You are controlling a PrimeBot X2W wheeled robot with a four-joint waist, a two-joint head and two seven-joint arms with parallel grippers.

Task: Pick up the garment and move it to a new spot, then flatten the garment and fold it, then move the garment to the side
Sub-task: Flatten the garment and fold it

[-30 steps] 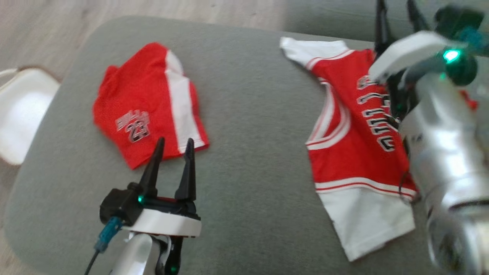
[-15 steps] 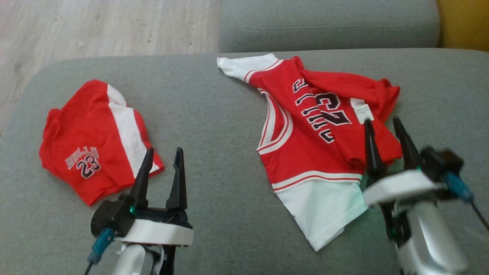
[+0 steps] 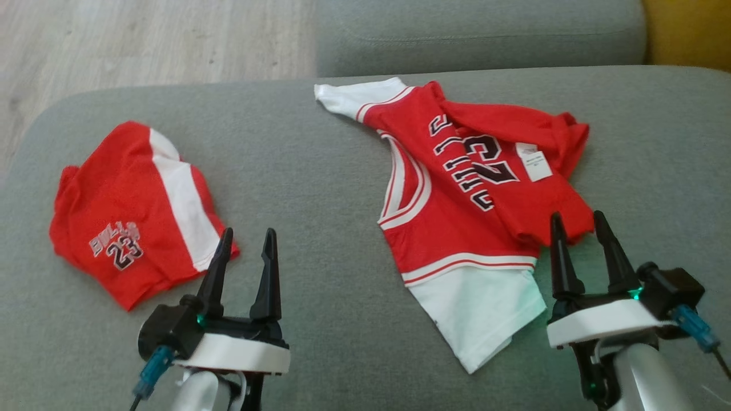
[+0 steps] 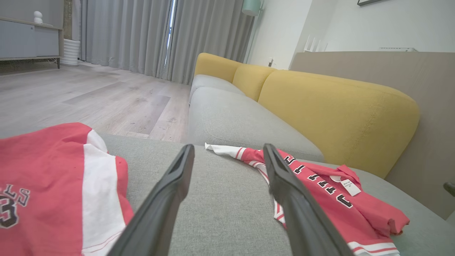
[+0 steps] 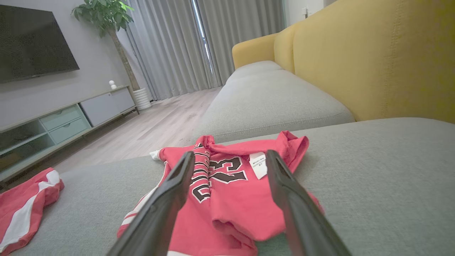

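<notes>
**Right tool [image 3: 577, 216], spread wide and empty, before the rumpled jersey [image 3: 451, 228].**
Probably best: pinch the folded-over flap [image 3: 534, 208] just ahead, then draw it outward.

"23" on the shorts [image 3: 117, 254], arched letters above it ending "LS". "23" on the jersey [image 3: 457, 228], block letters beside it partly folded. The white tag [image 3: 533, 161] has print too small to read.
</notes>
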